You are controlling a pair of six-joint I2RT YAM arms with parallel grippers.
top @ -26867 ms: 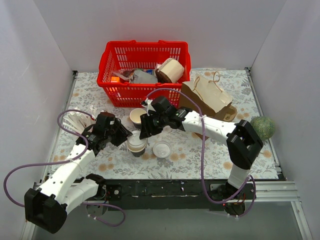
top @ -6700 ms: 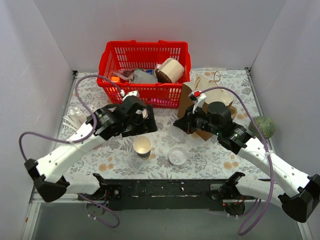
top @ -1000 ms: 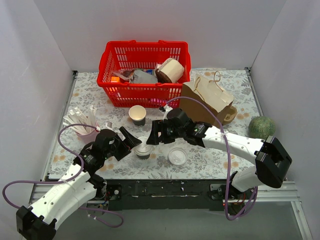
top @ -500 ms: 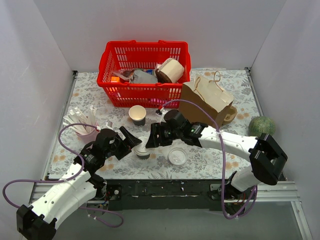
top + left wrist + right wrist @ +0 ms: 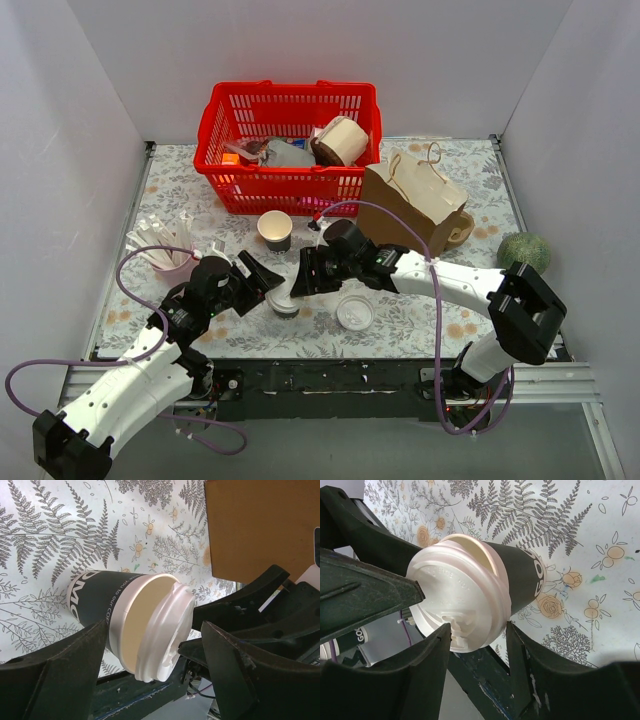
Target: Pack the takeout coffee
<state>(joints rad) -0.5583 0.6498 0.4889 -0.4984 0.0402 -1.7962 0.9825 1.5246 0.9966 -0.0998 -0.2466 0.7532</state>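
Takeout coffee [image 5: 285, 300]: stands on the fern-print table cover [image 5: 450, 320] directly between the two grippers. Its white lid [image 5: 167, 630] sits askew, so the cream interior shows.

Left gripper [image 5: 268, 285]: jaws wide apart, straddling the cup. One finger lies against the dark wall; the other is clear of the lid.

Right gripper [image 5: 300, 280]: jaws partly apart, flanking the lid's rim and apparently touching it; whether they clamp it cannot be told.

Loose lid [image 5: 355, 312]: just beside the right gripper.

Lidless cup [image 5: 275, 230]: beyond both grippers.

Paper bag [image 5: 415, 200]: behind the right arm.

Left gripper [image 5: 264, 288] faces right gripper [image 5: 298, 279], jaws parted
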